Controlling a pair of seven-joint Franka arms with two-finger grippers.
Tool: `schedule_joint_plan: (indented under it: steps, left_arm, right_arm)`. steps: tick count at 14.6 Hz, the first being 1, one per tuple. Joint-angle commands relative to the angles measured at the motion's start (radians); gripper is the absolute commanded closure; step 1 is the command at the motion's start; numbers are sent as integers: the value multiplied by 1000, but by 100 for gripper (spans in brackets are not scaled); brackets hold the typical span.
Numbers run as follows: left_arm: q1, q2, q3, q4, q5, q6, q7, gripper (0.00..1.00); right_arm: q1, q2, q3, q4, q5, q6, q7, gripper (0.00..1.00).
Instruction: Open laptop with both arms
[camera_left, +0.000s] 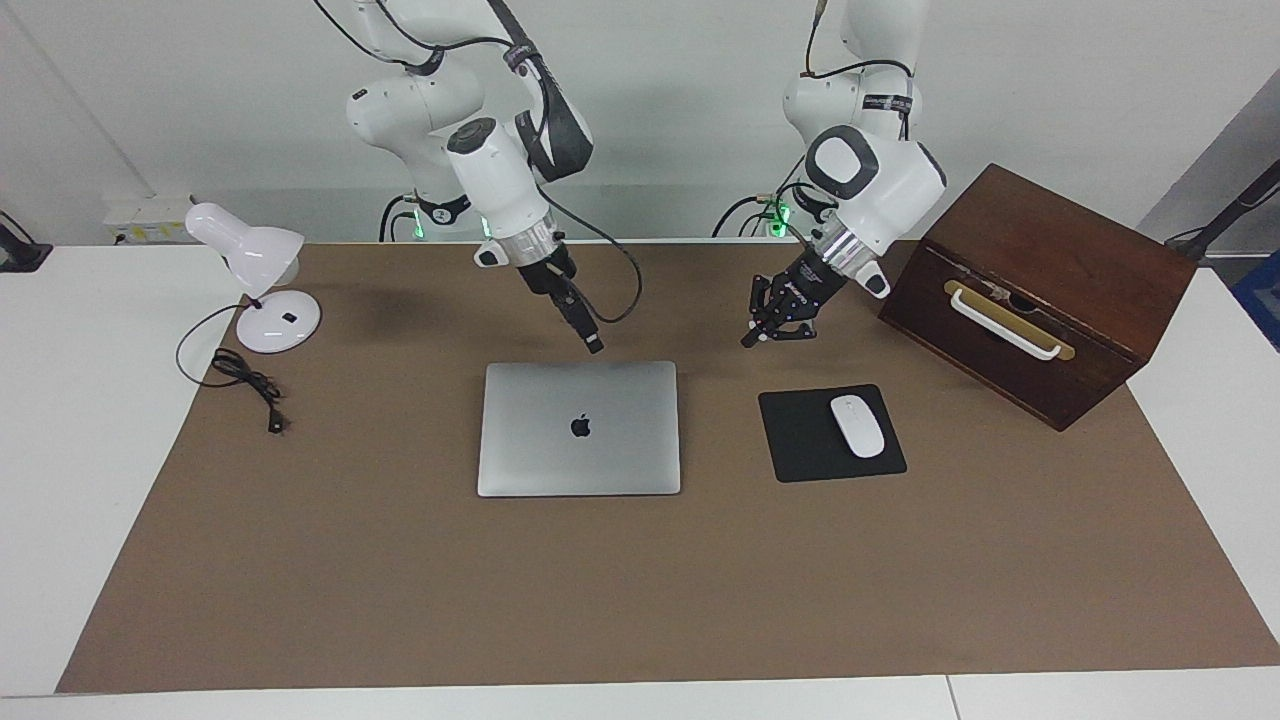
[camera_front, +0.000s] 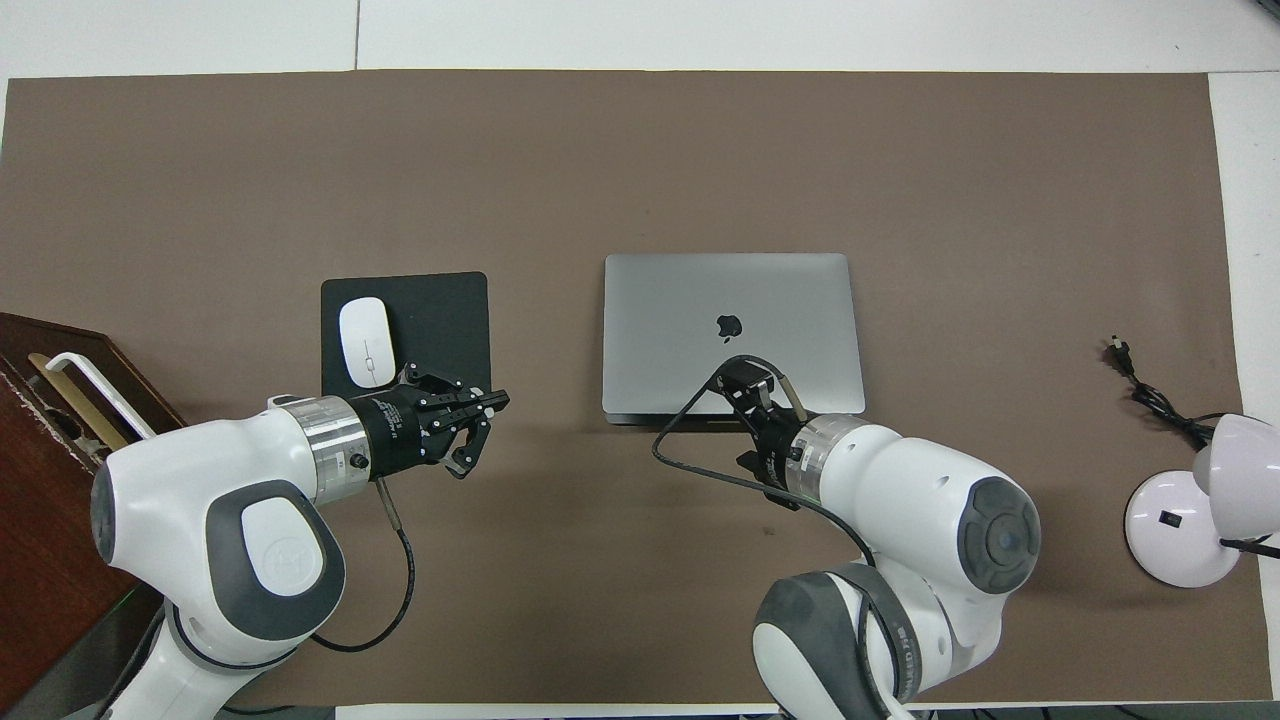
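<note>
laptop (camera_left: 579, 428) mid-table, lid down. mouse pad (camera_left: 800, 440) beside it toward left arm's end, mouse (camera_left: 858, 426) on pad. box (camera_left: 1040, 295) past pad, nearer robots. lamp (camera_left: 262, 285) at right arm's end, cord (camera_left: 245, 385) just beside it, farther from robots.
</note>
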Motion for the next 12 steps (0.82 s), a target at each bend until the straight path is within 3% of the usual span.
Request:
schedule_joint_plan:
  steps: [1, 4, 9, 12]
  left_arm:
    - [-59, 19, 10, -6, -105, 77, 3, 100]
    - [-113, 65, 10, -6, -212, 151, 67, 100]
    - [-185, 120, 10, -3, -508, 187, 375, 100]
    - [-208, 157, 10, 6, -593, 188, 456, 100]
  right_arm:
    - [-3, -44, -17, -38, 18, -45, 10, 0]
    - [-9, -46, -58, -46, -4, -113, 7, 0]
    - [-17, -46, -91, -42, -100, -99, -24, 0]
    - [-17, -46, -107, -41, -272, -62, -24, 0]
